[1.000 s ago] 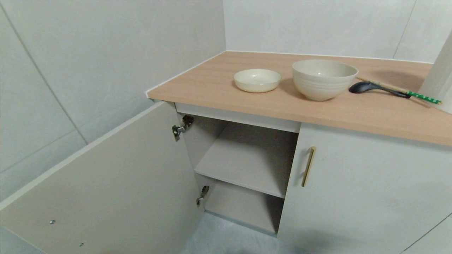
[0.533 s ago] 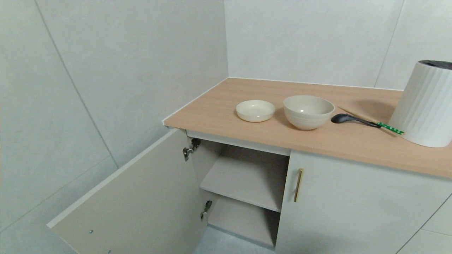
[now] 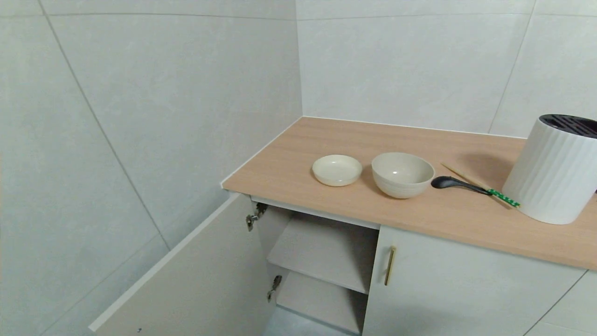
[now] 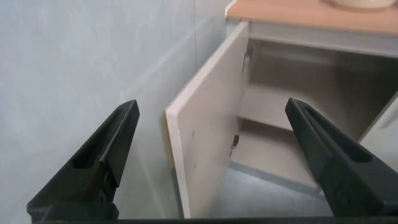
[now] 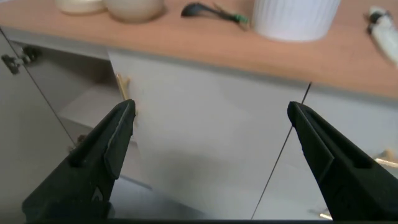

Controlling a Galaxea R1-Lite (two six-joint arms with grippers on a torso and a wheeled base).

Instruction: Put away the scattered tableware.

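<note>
On the wooden counter (image 3: 298,154) a shallow cream dish (image 3: 336,170) sits beside a deeper cream bowl (image 3: 402,174). To their right lie a black spoon (image 3: 454,184) and chopsticks (image 3: 480,185) with green ends. My left gripper (image 4: 211,109) is open and low, facing the open cabinet door (image 4: 199,143), with nothing between its fingers. My right gripper (image 5: 211,107) is open and empty, in front of the closed cabinet door (image 5: 205,124), below the bowl (image 5: 135,7) and spoon (image 5: 199,10).
A white ribbed utensil holder (image 3: 555,170) stands at the counter's right. The left cabinet door (image 3: 200,275) hangs wide open, showing two bare shelves (image 3: 322,249). The right door has a gold handle (image 3: 390,265). Tiled walls close in on the left and behind.
The head camera has drawn back and up, so the whole picture shifted and the utensil holder came into view. The tableware on the counter has not moved.
</note>
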